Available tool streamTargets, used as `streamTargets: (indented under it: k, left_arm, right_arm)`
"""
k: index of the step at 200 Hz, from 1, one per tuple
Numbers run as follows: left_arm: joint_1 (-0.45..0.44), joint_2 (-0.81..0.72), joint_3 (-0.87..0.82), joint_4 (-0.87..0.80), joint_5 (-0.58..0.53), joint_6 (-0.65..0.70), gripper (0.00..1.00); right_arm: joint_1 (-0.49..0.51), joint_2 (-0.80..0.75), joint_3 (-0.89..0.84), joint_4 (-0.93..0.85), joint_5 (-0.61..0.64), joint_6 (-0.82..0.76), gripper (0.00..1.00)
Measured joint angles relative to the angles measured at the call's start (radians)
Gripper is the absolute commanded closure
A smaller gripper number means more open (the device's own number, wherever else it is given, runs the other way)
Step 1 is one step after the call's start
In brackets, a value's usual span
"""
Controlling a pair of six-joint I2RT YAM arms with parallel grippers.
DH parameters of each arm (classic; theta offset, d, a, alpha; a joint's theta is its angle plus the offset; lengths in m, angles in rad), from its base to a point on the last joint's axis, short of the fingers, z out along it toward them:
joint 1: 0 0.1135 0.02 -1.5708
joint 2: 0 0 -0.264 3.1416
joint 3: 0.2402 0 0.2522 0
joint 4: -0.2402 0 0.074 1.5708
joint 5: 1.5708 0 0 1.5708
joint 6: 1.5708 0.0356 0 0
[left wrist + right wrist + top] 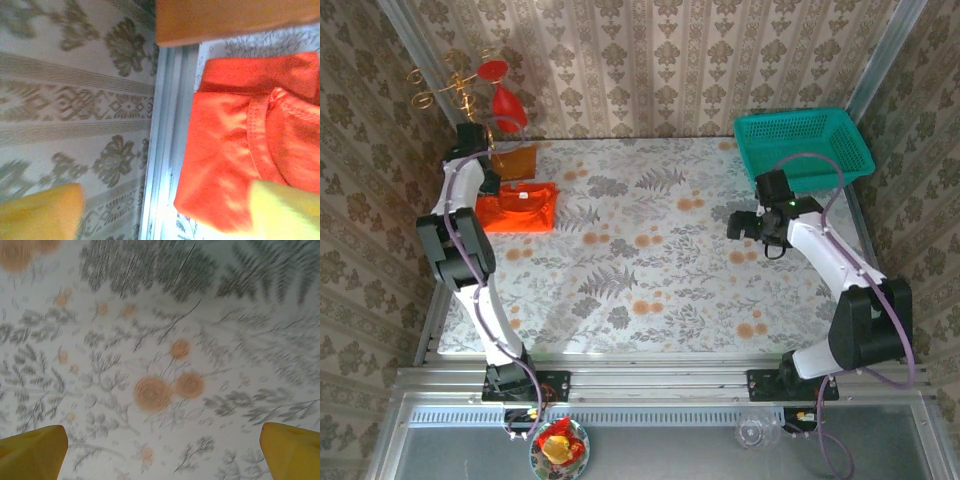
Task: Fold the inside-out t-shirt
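Observation:
The inside-out t-shirt point(520, 208) lies folded into a small orange-red rectangle at the table's far left. In the left wrist view the t-shirt point(235, 150) shows its collar seam and a folded corner beside the table's metal edge rail. My left gripper point(486, 182) hangs over the shirt's left edge. That left gripper point(165, 215) is open, with one yellow finger point(40, 210) over the wall side and the other over the cloth. My right gripper point(738, 225) hovers right of centre, well apart from the shirt. The right gripper point(162, 450) stands open over bare floral tablecloth.
A teal basket point(805, 145) stands at the back right. A flat orange-brown wooden block point(515, 160) lies just behind the shirt, and a red ornament on a gold stand point(500, 95) is in the back left corner. Patterned walls close in on three sides.

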Motion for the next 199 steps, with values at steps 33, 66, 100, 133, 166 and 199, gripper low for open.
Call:
streamTargets:
  k: [33, 66, 100, 133, 166, 199]
  left_arm:
    - [-0.033, -0.192, -0.174, 0.054, 0.049, -0.075, 0.00]
    - [-0.117, -0.406, -0.490, 0.208, 0.086, -0.169, 0.00]
    - [-0.175, -0.602, -0.894, 0.483, 0.090, -0.248, 0.00]
    - [-0.163, -0.643, -1.195, 0.784, 0.124, -0.258, 0.00]
    - [-0.127, -0.578, -1.274, 1.003, 0.249, -0.258, 0.00]
    - [-0.081, -0.534, -1.268, 1.164, 0.418, -0.257, 0.00]
  right_arm:
    - [-0.021, -0.127, -0.118, 0.129, 0.118, -0.027, 0.00]
    - [-0.049, -0.211, -0.277, 0.346, 0.208, -0.089, 0.00]
    - [-0.077, -0.186, -0.423, 0.614, 0.220, -0.183, 0.00]
    - [-0.095, -0.051, -0.474, 0.870, 0.209, -0.239, 0.00]
    - [-0.132, 0.057, -0.516, 1.052, 0.145, -0.247, 0.03]
    - [-0.130, 0.064, -0.607, 1.257, 0.074, -0.261, 0.00]
